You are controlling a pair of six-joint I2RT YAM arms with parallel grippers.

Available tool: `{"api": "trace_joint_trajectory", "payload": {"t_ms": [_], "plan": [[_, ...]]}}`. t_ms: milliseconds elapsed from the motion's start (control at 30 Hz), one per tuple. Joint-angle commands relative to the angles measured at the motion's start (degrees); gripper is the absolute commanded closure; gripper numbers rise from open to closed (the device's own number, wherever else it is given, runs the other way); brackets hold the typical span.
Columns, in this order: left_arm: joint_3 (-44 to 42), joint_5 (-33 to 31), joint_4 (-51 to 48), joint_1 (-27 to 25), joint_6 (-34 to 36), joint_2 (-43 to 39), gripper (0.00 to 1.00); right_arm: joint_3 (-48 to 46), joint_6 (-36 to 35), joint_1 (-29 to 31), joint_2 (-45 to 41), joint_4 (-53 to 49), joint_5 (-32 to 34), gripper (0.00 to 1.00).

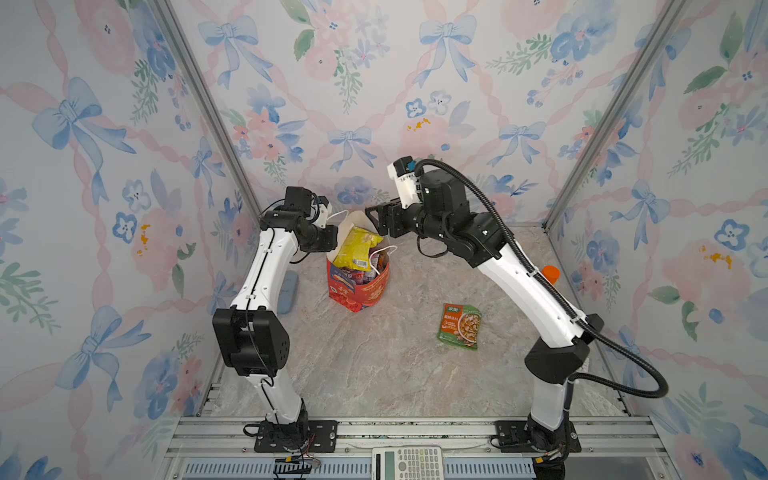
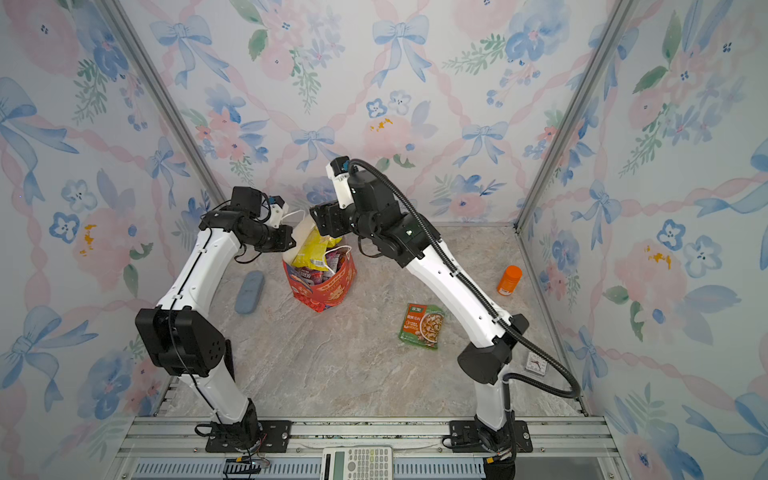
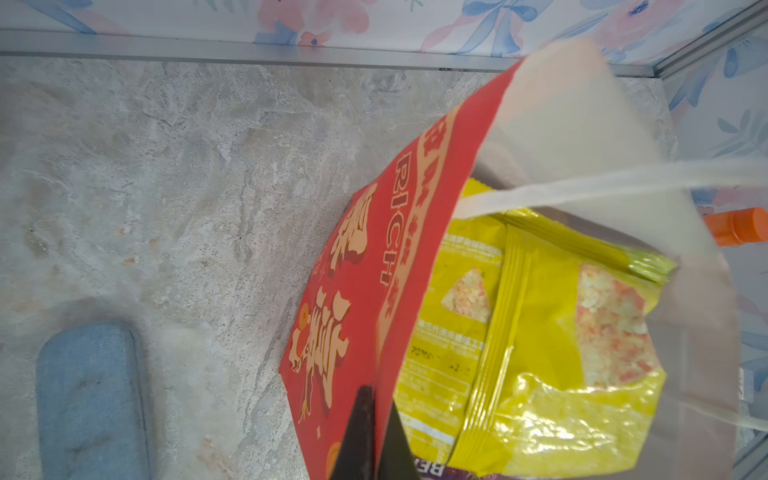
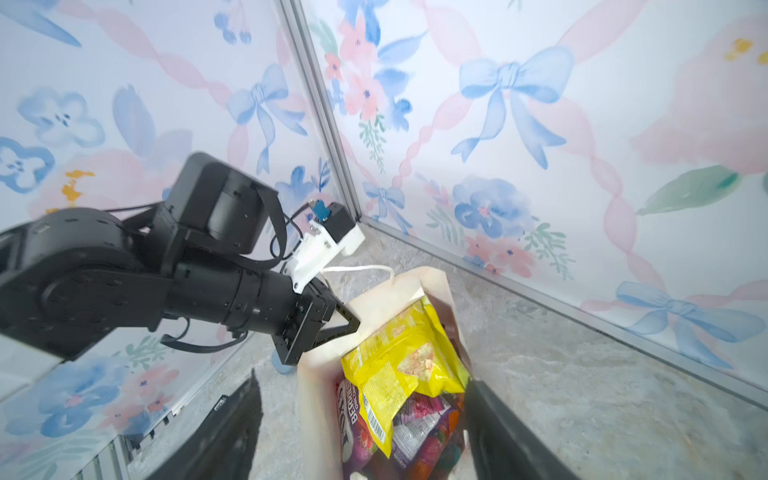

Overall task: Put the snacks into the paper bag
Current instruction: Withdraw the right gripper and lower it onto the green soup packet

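Observation:
The red paper bag stands upright near the back of the table, full of snacks. A yellow packet sticks out of its top, over purple and pink packets. My left gripper is shut on the bag's left rim, one finger inside and one outside. My right gripper hovers over the bag's mouth, open wide, its fingers well above the yellow packet, holding nothing. A green packet lies flat on the table at the right.
An orange bottle stands by the right wall. A blue-grey case lies left of the bag. A small white dial sits near the right arm's base, a calculator on the front rail. The back wall is close behind the bag.

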Motion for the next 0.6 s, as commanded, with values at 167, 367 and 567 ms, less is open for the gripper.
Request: {"api": "trace_joint_trajectory", "payload": {"t_ms": [167, 367, 567], "plan": [[-0.1, -0.1, -2.2, 0.3, -0.5, -0.7, 1.0, -41.7, 10.9, -11.3, -18.9, 9.9, 0.0, 0.19], [0.2, -0.5, -2.2, 0.2, -0.6, -0.2, 1.0, -66.9, 17.7, -18.0, -29.2, 9.3, 0.4, 0.21], [0.3, -0.4, -2.2, 0.1, -0.7, 0.3, 1.0, -83.5, 22.5, -22.9, -33.3, 11.7, 0.1, 0.22]]}}
